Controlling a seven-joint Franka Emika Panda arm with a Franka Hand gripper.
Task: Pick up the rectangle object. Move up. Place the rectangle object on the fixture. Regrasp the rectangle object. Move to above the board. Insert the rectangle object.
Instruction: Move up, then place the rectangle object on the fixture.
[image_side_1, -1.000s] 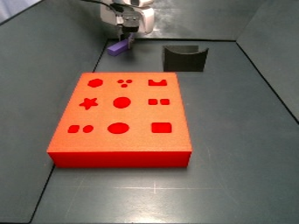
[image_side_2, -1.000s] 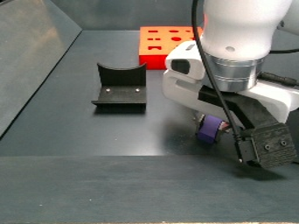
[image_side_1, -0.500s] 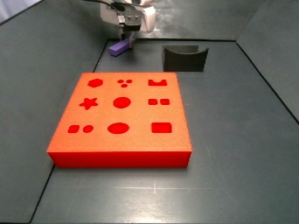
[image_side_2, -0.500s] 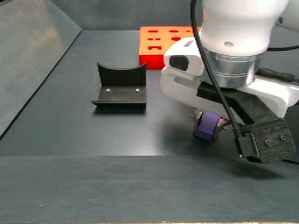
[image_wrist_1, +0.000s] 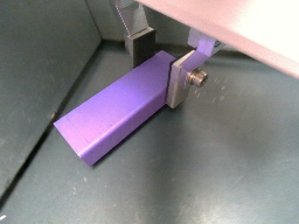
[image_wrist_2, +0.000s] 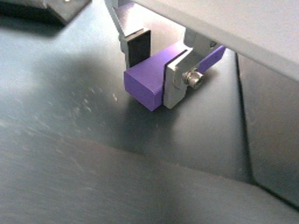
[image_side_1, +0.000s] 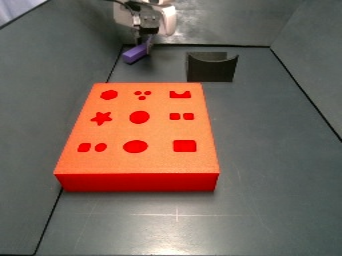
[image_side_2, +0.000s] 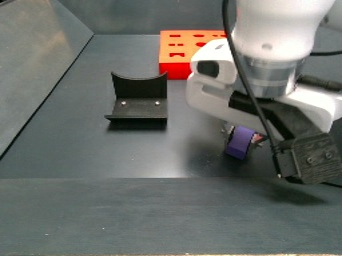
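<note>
My claw (image_wrist_1: 162, 59) clamped on rectangle object (image_wrist_1: 122, 107), fingers (image_wrist_1: 177, 80) pressing its sides, block low over dark table (image_side_2: 120, 150); fixture (image_side_2: 136, 98) apart beyond; board (image_side_2: 194, 45) farthest back

Your gripper (image_side_1: 140, 40) sits at the far end of the table, beyond the board.
You see the purple rectangle object (image_side_1: 135, 54) tilted under the gripper, near the back wall and well apart from the red board (image_side_1: 139, 135) in the middle of the grey table (image_side_1: 267, 190). The dark fixture (image_side_1: 211, 66) stands to its right, apart from both.
</note>
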